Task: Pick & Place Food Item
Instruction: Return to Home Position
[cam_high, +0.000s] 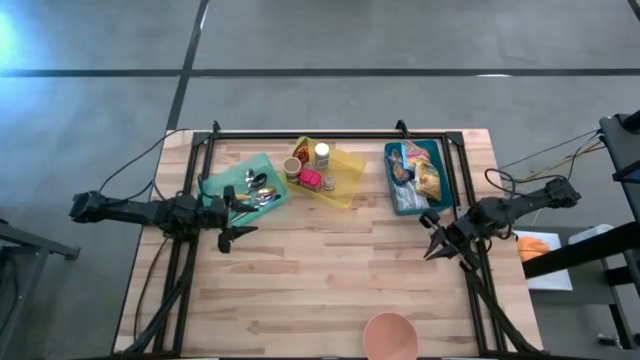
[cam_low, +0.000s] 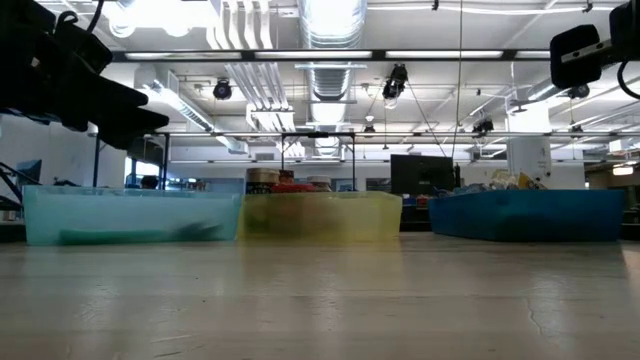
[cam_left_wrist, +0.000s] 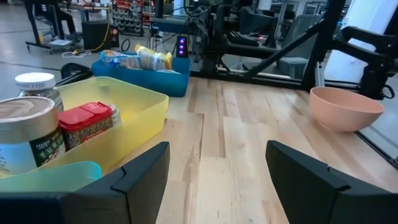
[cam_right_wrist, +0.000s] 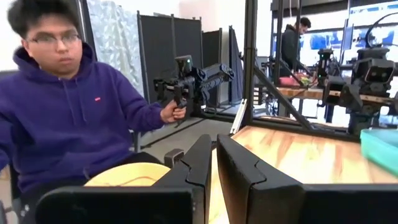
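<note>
At the left side of the counter (cam_high: 330, 275), the left gripper (cam_left_wrist: 217, 168) holds its jaws wide apart and empty, just beside the green bin (cam_high: 218, 186) of spoons (cam_high: 262, 195). The right gripper (cam_right_wrist: 214, 155), at the right edge, has its jaws almost closed, only a slit between them, gripping nothing. The yellow noodle pack (cam_high: 428, 183) lies in the blue bin (cam_high: 443, 170); jars (cam_high: 321, 155) stand in the yellow bin (cam_high: 350, 170) between.
</note>
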